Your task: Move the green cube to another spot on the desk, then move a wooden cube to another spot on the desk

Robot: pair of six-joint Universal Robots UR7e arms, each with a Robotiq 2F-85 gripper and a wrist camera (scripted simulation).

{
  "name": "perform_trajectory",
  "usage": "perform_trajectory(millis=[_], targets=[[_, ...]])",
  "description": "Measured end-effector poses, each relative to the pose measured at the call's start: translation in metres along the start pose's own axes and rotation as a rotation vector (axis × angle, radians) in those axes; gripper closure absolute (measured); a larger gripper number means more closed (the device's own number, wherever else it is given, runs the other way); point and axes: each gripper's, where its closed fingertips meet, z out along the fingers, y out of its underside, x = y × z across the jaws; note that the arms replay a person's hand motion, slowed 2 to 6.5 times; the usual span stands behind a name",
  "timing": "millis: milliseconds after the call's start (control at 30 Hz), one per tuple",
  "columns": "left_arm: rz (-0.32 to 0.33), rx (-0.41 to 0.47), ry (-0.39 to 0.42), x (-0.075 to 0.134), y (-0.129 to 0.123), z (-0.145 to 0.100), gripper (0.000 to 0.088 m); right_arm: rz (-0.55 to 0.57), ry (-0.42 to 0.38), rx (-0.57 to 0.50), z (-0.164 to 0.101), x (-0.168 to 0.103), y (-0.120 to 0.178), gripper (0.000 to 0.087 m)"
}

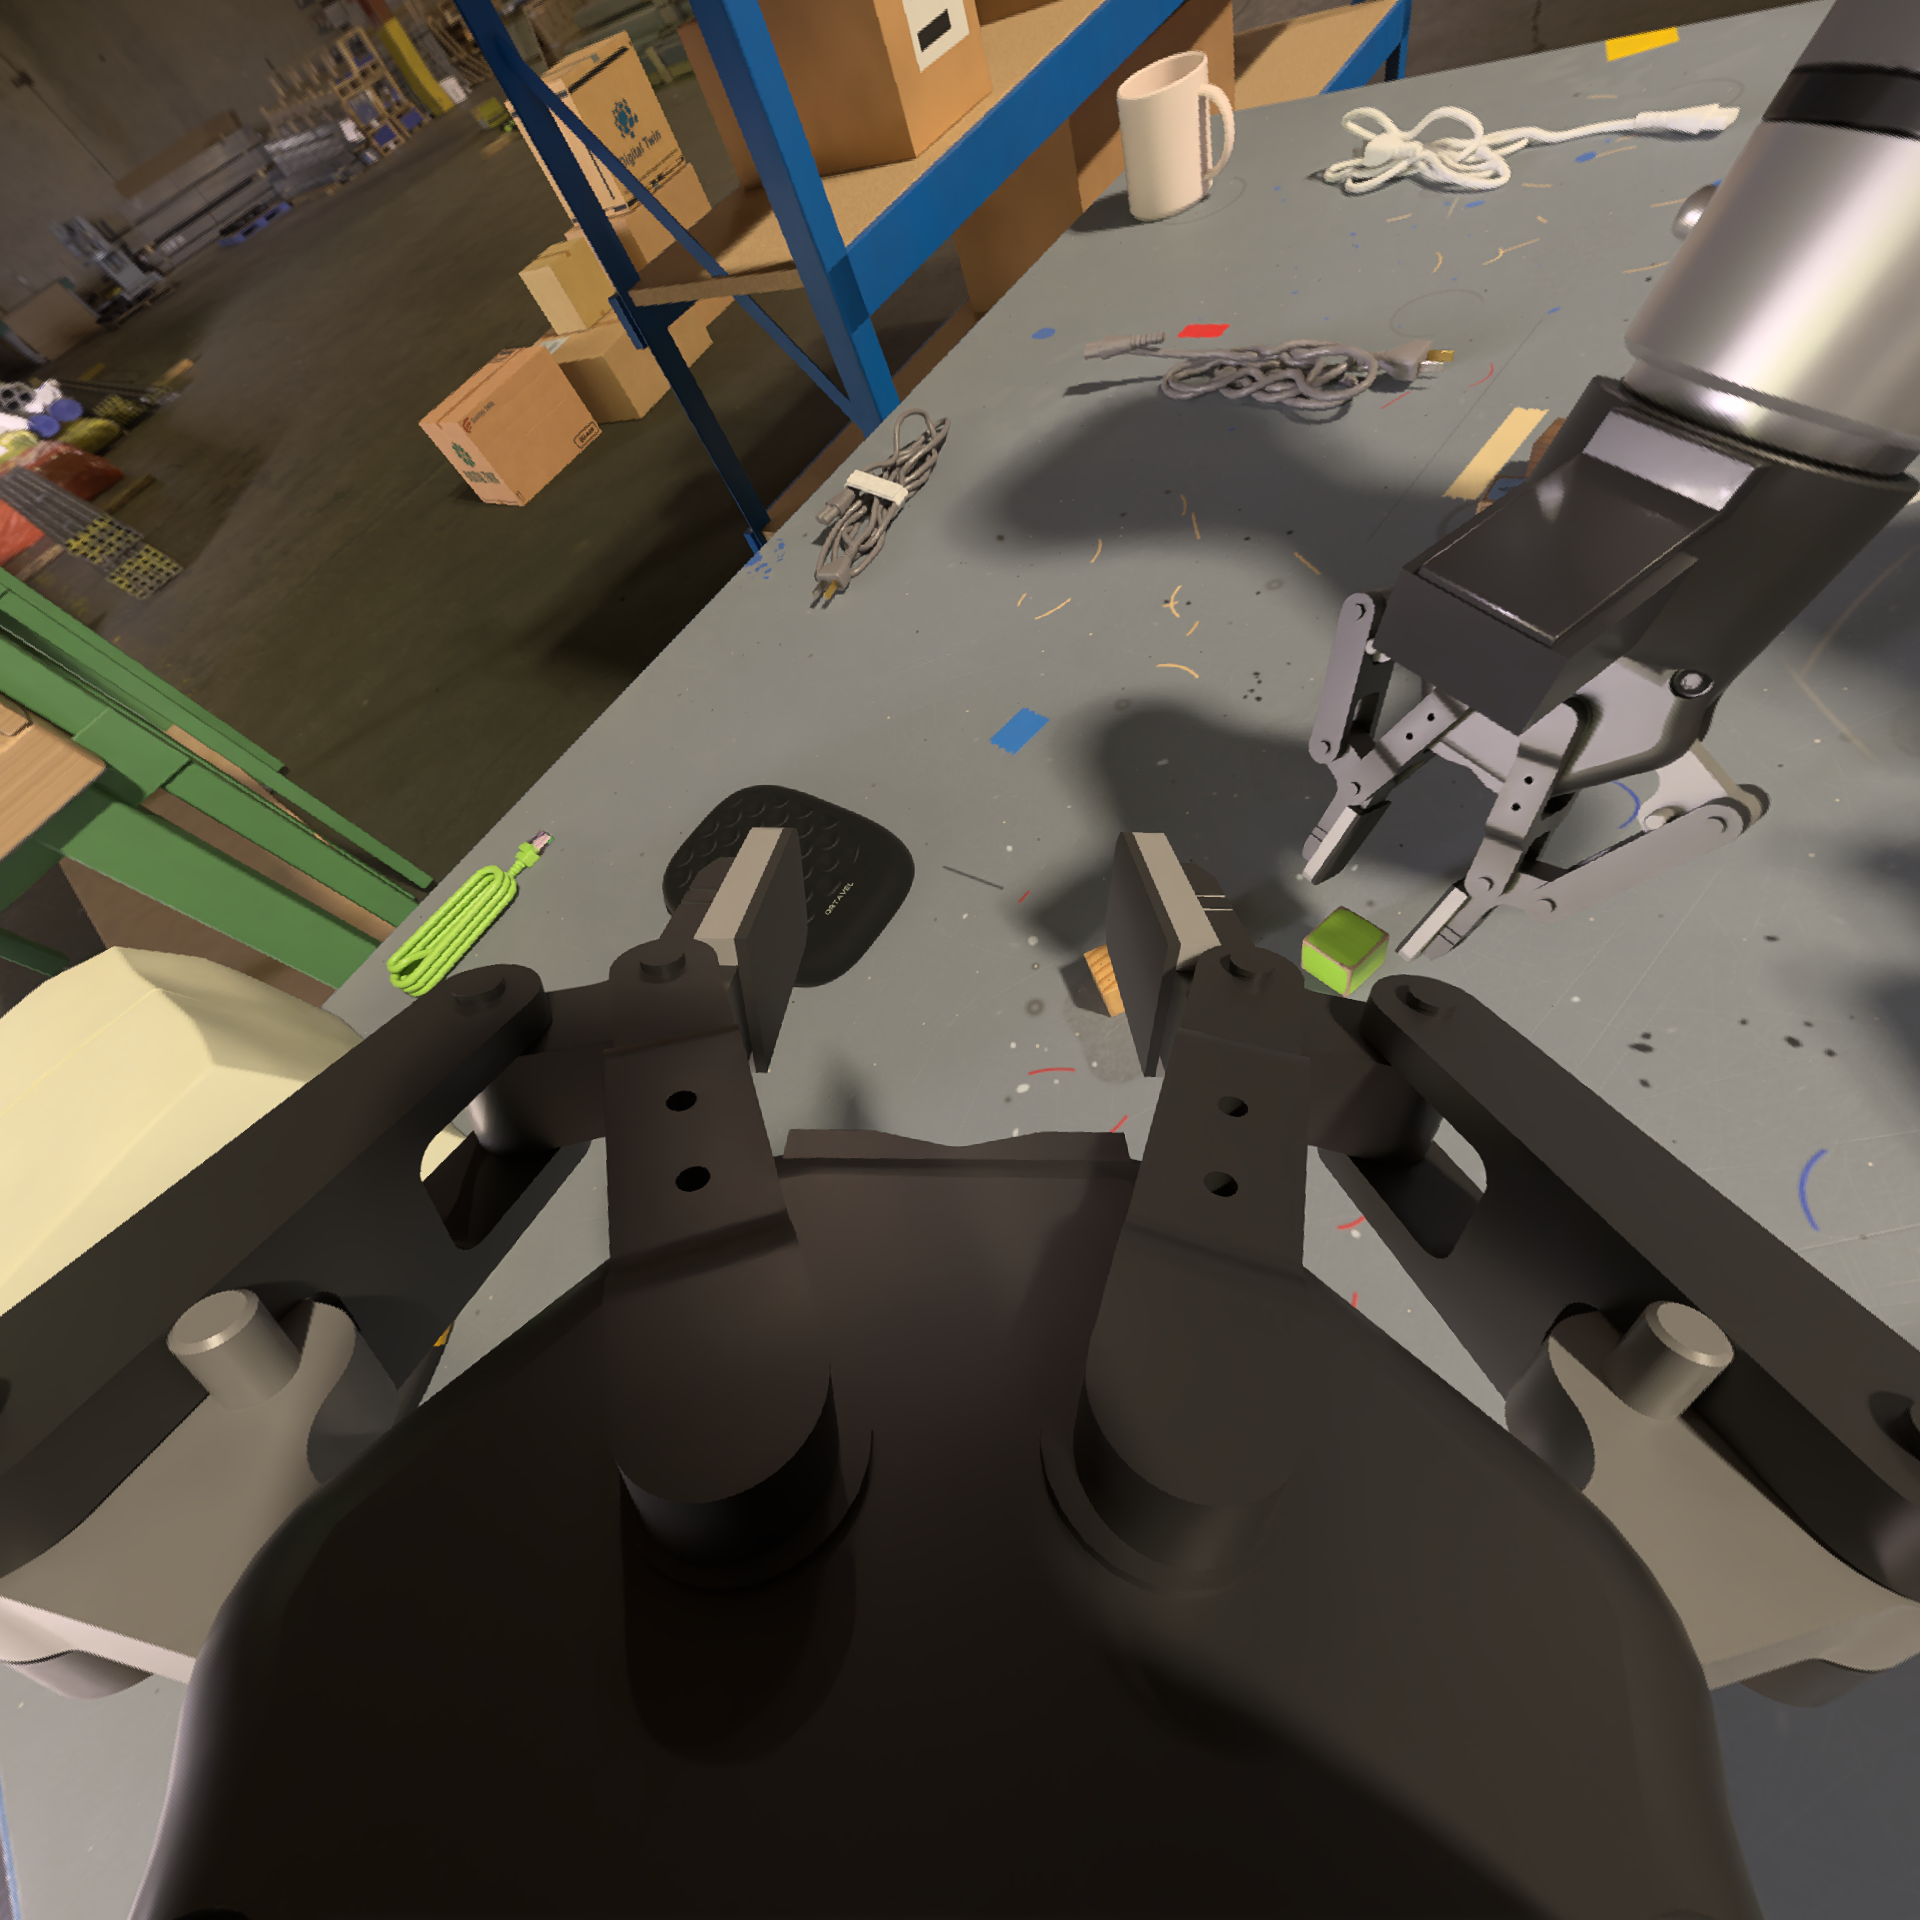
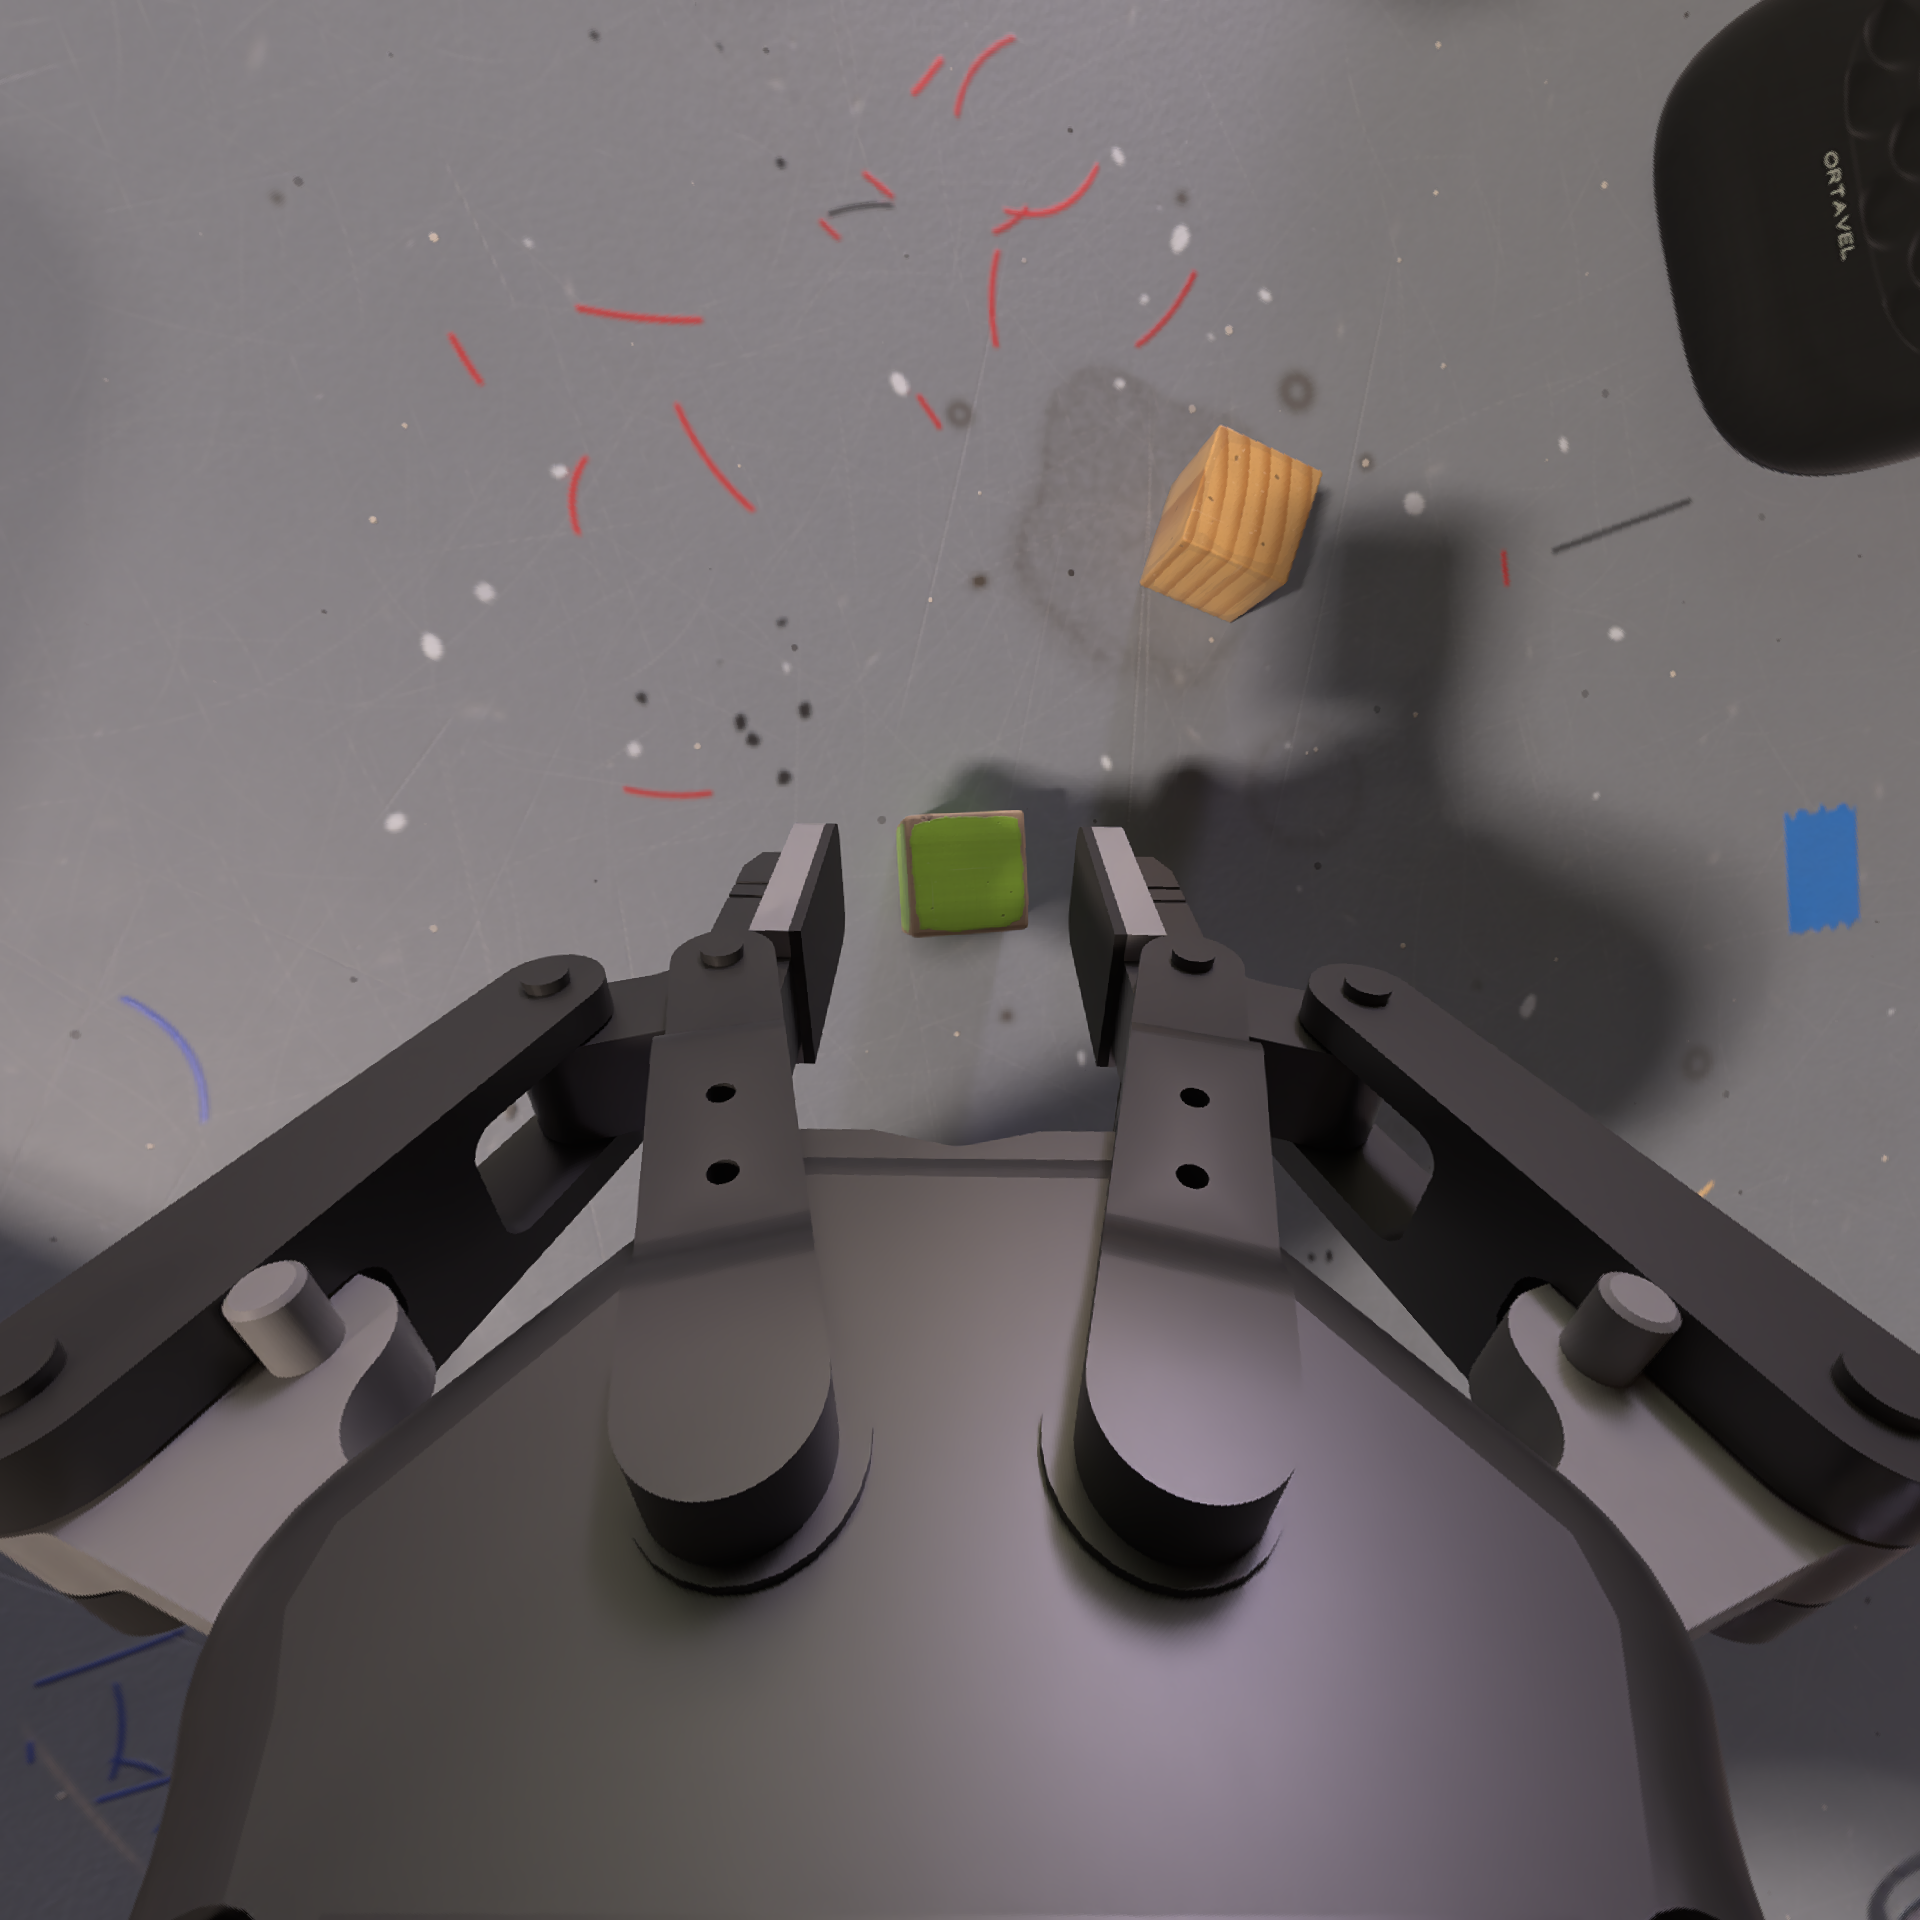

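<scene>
The green cube (image 2: 963, 873) lies on the grey desk, straight below my open right gripper (image 2: 961, 883), framed between its fingertips with a gap on each side. In the left wrist view the green cube (image 1: 1344, 950) sits on the desk just below the right gripper (image 1: 1387, 899), which hovers a little above it. A wooden cube (image 2: 1230, 524) lies beyond it, apart; in the left wrist view the wooden cube (image 1: 1099, 977) is mostly hidden behind my right finger. My left gripper (image 1: 961, 894) is open and empty above the desk.
A black pad (image 1: 831, 883) (image 2: 1797, 239) lies near the wooden cube. A green cable coil (image 1: 457, 925), grey cable bundles (image 1: 878, 499) (image 1: 1278, 372), a white mug (image 1: 1172, 135) and a white rope (image 1: 1455, 145) lie farther off. The desk edge runs along the left, with a cream box (image 1: 135, 1091).
</scene>
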Motion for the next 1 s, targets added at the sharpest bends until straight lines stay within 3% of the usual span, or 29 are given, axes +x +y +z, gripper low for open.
perform_trajectory(millis=[800,1000], targets=[[0.004,-0.01,0.005,0.001,0.002,0.002,0.0352,-0.011,-0.121,-0.085,0.034,0.001,0.016,0.0486],[0.004,-0.011,0.008,0.001,0.002,0.003,0.0352,-0.014,-0.132,-0.098,0.038,-0.001,0.018,0.0599]])
